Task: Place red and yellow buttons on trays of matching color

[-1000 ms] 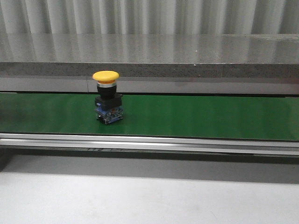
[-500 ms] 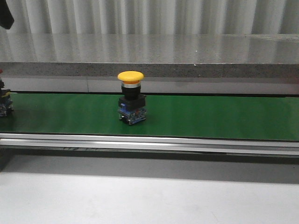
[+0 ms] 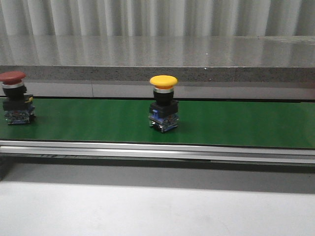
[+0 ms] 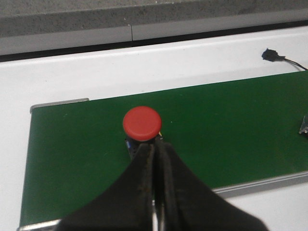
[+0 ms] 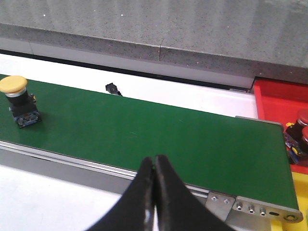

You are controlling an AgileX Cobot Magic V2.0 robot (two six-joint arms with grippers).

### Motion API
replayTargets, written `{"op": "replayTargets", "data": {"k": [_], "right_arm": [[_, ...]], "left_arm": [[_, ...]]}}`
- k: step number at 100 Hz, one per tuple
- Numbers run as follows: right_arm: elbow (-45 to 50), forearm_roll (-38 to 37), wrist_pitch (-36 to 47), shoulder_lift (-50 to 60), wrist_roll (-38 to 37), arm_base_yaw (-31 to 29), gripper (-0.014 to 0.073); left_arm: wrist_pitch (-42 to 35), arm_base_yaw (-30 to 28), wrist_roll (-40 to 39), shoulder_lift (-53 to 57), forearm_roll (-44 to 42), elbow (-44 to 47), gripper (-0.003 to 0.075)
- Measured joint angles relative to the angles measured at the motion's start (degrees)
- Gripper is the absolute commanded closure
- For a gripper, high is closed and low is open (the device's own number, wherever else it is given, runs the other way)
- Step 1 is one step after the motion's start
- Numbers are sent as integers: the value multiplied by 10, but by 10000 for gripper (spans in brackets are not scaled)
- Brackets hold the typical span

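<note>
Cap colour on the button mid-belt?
Yellow button cap, on a black body; clearest in the front view.

A grey speckled stone ledge (image 3: 157, 59) runs across the far side. Behind it hangs a pale pleated curtain (image 3: 147, 17).

The place looked like an industrial test cell or factory line — a green conveyor belt (image 3: 236, 123) ran across the scene in an aluminium frame (image 3: 157, 150), its bolted end plate (image 5: 250, 208) showing in the right wrist view. Mushroom-head push buttons (image 3: 164, 103) of the kind fitted to machine panels rode on it. Behind stood a speckled stone ledge (image 3: 157, 59) and a corrugated metal wall (image 3: 157, 17) — bare, functional surroundings, with a red bin (image 5: 281, 103) at the belt's end.
</note>
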State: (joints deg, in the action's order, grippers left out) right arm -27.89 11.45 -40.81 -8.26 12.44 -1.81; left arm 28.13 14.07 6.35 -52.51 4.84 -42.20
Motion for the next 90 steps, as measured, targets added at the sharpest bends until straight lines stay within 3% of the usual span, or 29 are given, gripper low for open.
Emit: {"op": "replayTargets", "data": {"k": [36, 56, 68, 80, 85, 90], "right_arm": [[-6, 0, -5, -17, -1, 7, 659], [-64, 0, -33, -123, -6, 65, 634], [-117, 0, -67, -219, -6, 100, 417], [-169, 3, -104, -317, -6, 121, 47], [-189, 10, -113, -353, -6, 127, -69], [-207, 22, -119, -390, -6, 128, -61]], "left_arm": [[10, 1, 0, 208, 8, 115, 741], [14, 1, 0, 258, 10, 122, 741], [14, 1, 0, 261, 10, 122, 741], [15, 1, 0, 261, 10, 122, 741], [15, 1, 0, 261, 10, 122, 741], [15, 1, 0, 261, 10, 122, 741]]}}
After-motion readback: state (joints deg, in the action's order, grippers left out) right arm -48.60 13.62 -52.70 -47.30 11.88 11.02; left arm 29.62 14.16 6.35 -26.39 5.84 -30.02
